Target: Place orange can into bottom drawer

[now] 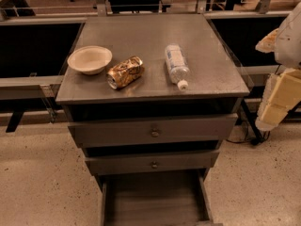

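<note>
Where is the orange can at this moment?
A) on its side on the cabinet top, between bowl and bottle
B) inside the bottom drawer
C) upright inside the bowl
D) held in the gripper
A: the can lies on its side on the cabinet top between the bowl and the bottle; the bottom drawer stands open without it, and the gripper is off to the cabinet's right.

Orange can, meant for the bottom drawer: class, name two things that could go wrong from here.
1. The can lies on its side between bowl and bottle; a poor grasp could roll it or knock a neighbour.
2. The gripper is off at the right edge; on the way down, the can might clip the upper drawers above the open bottom drawer.
</note>
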{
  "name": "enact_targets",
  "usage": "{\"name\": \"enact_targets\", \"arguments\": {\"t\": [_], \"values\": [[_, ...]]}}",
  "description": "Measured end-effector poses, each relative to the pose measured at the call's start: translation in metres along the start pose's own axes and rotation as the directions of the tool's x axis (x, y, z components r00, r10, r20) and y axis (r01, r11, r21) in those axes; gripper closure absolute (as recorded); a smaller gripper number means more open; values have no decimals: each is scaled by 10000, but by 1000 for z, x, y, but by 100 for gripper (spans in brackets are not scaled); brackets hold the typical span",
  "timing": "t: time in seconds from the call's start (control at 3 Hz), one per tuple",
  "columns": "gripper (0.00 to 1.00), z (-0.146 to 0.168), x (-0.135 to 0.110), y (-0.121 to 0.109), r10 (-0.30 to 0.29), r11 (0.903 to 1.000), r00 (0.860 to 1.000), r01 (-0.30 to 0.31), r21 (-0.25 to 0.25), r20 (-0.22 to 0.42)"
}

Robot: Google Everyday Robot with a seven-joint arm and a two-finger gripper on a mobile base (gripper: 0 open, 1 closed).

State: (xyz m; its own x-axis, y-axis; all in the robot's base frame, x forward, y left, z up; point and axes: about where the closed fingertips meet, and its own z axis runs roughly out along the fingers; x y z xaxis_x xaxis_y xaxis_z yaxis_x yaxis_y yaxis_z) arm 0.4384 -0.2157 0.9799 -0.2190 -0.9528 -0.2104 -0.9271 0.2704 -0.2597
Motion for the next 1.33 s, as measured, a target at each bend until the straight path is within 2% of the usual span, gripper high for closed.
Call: {"name": "enact_targets", "arguments": {"t": [0.33,0.67,1.0,1.33], "values": [[0,0,0,0,0,10000,10000,0,0,0],[0,3,-13,-5,-866,9962,9959,864,-105,-253],[0,15,-74,-43,-3334,9425,9411,3343,54,-568],[0,39,-131,-58,-5574,8302,8302,5575,57,-86]]}}
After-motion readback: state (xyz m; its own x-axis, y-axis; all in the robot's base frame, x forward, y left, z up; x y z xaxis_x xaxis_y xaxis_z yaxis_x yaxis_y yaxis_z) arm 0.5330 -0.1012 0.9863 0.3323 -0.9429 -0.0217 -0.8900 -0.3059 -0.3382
